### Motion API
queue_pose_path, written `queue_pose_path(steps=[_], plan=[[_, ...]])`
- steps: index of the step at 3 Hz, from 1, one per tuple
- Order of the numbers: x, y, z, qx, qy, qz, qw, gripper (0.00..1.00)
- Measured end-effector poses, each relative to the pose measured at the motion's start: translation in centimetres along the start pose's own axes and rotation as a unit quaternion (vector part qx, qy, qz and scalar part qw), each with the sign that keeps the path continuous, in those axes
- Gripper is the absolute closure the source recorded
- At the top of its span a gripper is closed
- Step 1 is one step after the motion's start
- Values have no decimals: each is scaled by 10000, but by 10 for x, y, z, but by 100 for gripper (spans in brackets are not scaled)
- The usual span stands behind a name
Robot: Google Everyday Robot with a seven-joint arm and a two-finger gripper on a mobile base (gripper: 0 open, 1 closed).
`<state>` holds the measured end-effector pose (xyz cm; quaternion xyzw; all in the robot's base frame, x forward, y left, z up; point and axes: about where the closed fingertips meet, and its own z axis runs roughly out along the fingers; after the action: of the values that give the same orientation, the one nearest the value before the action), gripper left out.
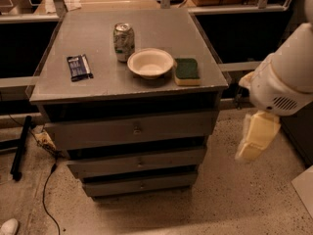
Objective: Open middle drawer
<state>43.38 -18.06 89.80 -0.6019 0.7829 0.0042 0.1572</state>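
Observation:
The middle drawer [138, 163] is the medium grey front with a small central knob [140, 162], between the wider top drawer [134, 129] and the narrower bottom drawer [142, 184]. All three fronts sit in a stepped stack under the grey cabinet top [98, 89], and the middle one looks closed. My gripper [256, 140] hangs cream-coloured below the white arm [286, 77], to the right of the cabinet at about the height of the top two drawers, apart from them.
On the cabinet top stand a soda can [123, 41], a white bowl [150, 62], a green sponge [187, 71] and a dark snack packet [79, 67]. A cable [46, 190] and a black leg [20, 148] lie on the floor at the left.

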Motion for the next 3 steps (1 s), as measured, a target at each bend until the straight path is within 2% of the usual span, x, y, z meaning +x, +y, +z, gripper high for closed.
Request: queue_pose_path(steps=[1,2,3], plan=[[5,22,48,-237,108,85,9996,0],[5,23,48,-239,108,86,9996,0],[0,38,77,-470,5,257,9986,0]])
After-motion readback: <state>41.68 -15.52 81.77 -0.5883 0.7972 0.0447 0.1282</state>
